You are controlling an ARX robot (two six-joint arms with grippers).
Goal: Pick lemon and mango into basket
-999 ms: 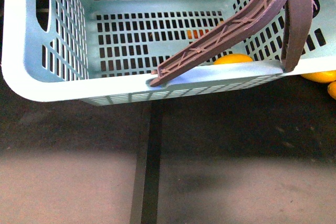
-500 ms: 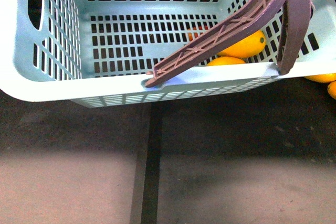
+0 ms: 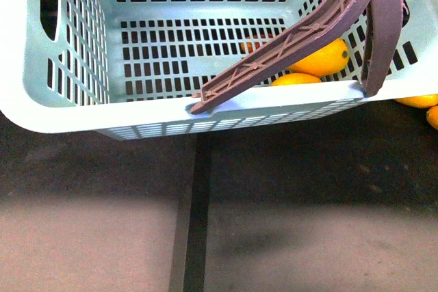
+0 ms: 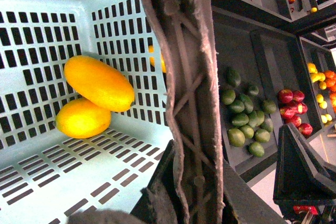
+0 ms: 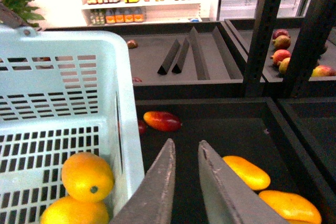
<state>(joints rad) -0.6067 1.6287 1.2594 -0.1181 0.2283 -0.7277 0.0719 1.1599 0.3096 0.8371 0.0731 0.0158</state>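
Note:
The pale teal basket (image 3: 68, 111) fills the top of the front view, hanging above the floor. Two yellow fruits lie together in its corner: the longer mango (image 4: 100, 83) (image 3: 319, 58) and, touching it, the shorter oval lemon (image 4: 82, 118) (image 3: 295, 79). My left gripper (image 4: 178, 200) is shut on the brown ribbed basket handle (image 4: 184, 77), which runs up between its jaws. My right gripper (image 5: 185, 148) is open and empty, just outside the basket's wall (image 5: 123, 129), over a dark shelf tray.
Two loose yellow mangoes (image 5: 247, 172) and a red mango (image 5: 163, 120) lie in the dark tray by my right gripper. Shelf bins hold green limes (image 4: 244, 119) and red apples (image 4: 294, 108). Dark shelf posts (image 5: 262, 30) stand close behind.
Two seconds ago only one yellow fruit showed in the basket corner; the larger one has since appeared beside it. The basket has barely moved in the front view.

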